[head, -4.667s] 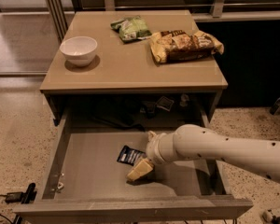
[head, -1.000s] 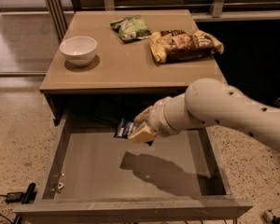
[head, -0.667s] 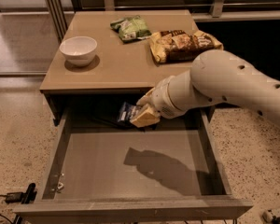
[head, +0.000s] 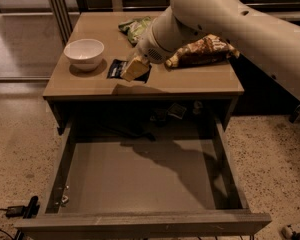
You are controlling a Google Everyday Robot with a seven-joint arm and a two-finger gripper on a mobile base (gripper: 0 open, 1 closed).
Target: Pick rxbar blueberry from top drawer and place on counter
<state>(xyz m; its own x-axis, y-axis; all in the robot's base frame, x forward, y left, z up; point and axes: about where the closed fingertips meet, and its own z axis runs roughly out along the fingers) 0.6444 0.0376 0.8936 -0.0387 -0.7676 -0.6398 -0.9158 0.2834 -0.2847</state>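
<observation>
Rxbar blueberry is in the gripper, which hangs low over the front part of the counter. The dark wrapper shows on both sides of the tan finger, so I judge the fingers are closed narrow on the bar. The white bowl stands just beside the gripper on the side away from the arm, with the green snack bag behind the gripper. The large chip bag is on the side of the arm, partly under it. The top drawer is pulled out below and in front of the gripper, and its floor is bare.

The step in hand is, I think, the placing. To do it well, the bar should go down flat on the free strip of counter under the gripper, not on the rim of the bowl, and not so near the front edge that it can slide off into the drawer. The fingers should open only when the wrapper lies on the wood (a thin foil bar can stick to a pad), and the lift after it should be straight up.

Some things are hard to see. The lower finger is hidden under the bar. I cannot tell if the bar already touches the counter or is a little above it. The lettering on the wrapper is not readable, and the arm covers part of the chip bag.
</observation>
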